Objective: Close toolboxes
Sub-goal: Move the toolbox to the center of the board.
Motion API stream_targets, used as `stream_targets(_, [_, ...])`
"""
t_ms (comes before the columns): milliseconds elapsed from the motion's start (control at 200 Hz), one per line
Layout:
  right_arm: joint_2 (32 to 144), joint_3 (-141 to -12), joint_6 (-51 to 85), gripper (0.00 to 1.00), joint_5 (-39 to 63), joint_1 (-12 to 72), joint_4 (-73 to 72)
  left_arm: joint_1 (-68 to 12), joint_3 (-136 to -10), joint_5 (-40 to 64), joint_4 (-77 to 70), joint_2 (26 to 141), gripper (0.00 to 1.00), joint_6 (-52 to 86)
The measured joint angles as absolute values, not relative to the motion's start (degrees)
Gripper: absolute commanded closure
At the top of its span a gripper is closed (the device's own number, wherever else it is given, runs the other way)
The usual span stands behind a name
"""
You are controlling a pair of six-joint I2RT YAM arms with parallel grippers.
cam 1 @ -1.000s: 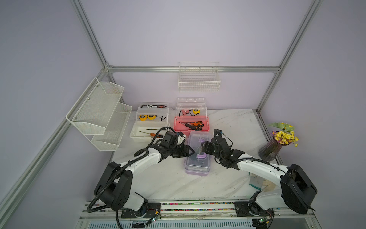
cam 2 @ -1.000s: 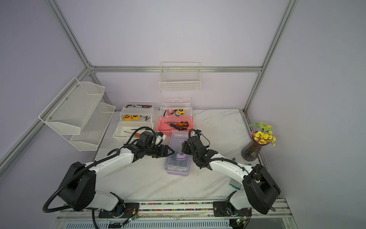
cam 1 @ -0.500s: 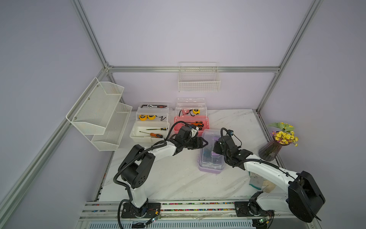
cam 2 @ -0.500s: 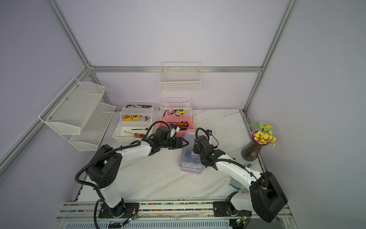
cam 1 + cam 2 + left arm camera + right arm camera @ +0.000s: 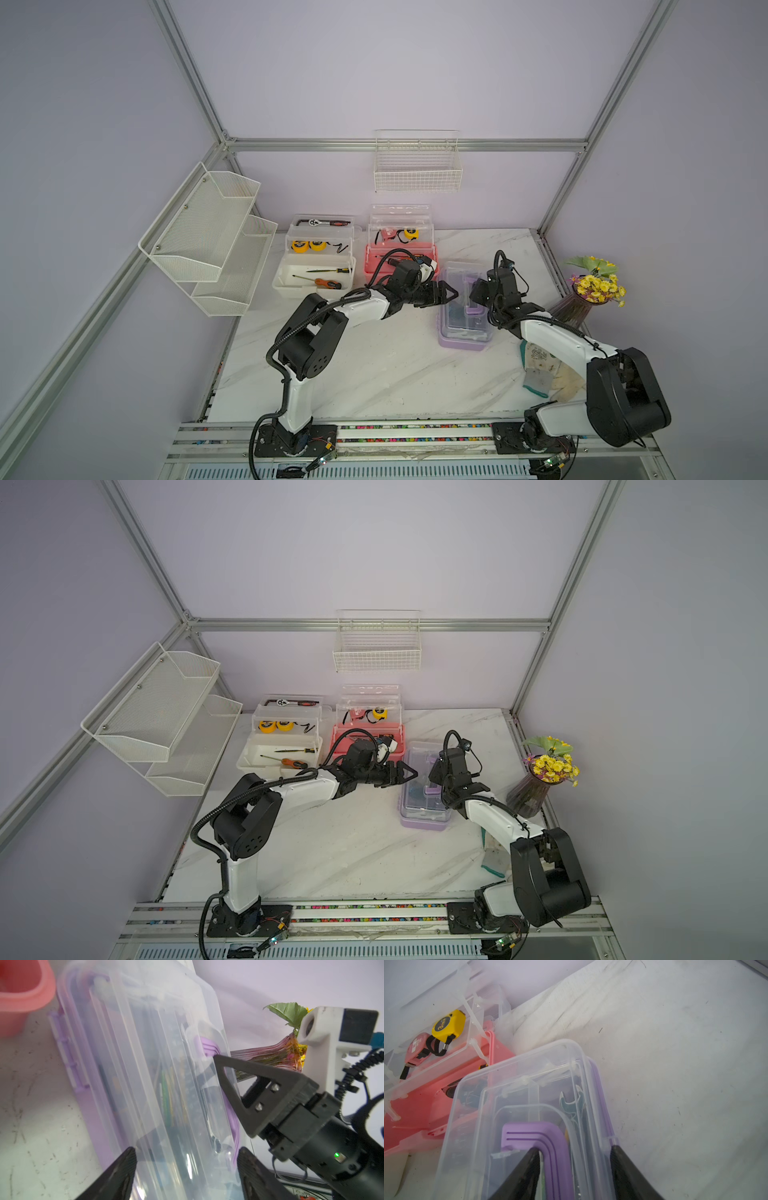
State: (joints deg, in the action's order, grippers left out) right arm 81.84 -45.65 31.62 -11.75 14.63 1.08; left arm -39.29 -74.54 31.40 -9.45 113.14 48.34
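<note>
The purple toolbox (image 5: 463, 332) lies on the surface (image 5: 374, 374) with its clear lid down, its far end just beside the pink toolbox (image 5: 374, 266). The pink one and the white toolbox (image 5: 291, 286) stand open, lids tilted up at the back.

The right claw (image 5: 574, 1148) is parted astride the purple handle (image 5: 529, 1132), with one finger inside the handle's loop and no pinch on it. If that arm pulls away at an angle, the finger will likely hook the handle and drag or tip the box, perhaps towards the vase (image 5: 571, 309) close by.

The left claw (image 5: 186, 1148) stands wide at the box's side, holding nothing. A sideways nudge from it could slide the light box away from the pink base. Whether the side latch has snapped shut I cannot tell; if it has not, the lid may spring up again. The left arm's wrist and cable hang over the pink box and could snag on it.
</note>
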Motion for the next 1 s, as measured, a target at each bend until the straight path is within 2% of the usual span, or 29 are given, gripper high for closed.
stream_targets(185, [88.8,-50.7,27.9,0.45,-7.8,10.3,-2.9,-36.4,-73.7,31.7,-7.0,112.0,0.16,46.2])
stream_targets(350, [95.1,-56.6,25.0,0.44,-5.8,7.3,-4.6,-31.4,-68.1,30.5,-4.2,104.9,0.15,43.9])
stream_targets(710, [111.3,-76.6,20.0,0.45,-5.6,1.3,-3.2,-23.6,-58.8,27.7,-3.0,94.8,0.1,41.9])
stream_targets(820, [110.2,-78.0,17.9,0.4,-6.3,1.7,-0.8,-20.9,-56.8,26.1,-1.4,93.1,0.04,40.7])
stream_targets(840, [109.5,-77.9,17.3,0.4,-6.5,2.0,-0.2,-20.5,-56.6,25.8,-1.2,92.7,0.0,40.7])
stream_targets(1000, [100.7,-76.2,14.3,0.34,-8.2,8.4,1.8,-16.6,-56.2,23.3,-0.2,89.6,0.0,39.3])
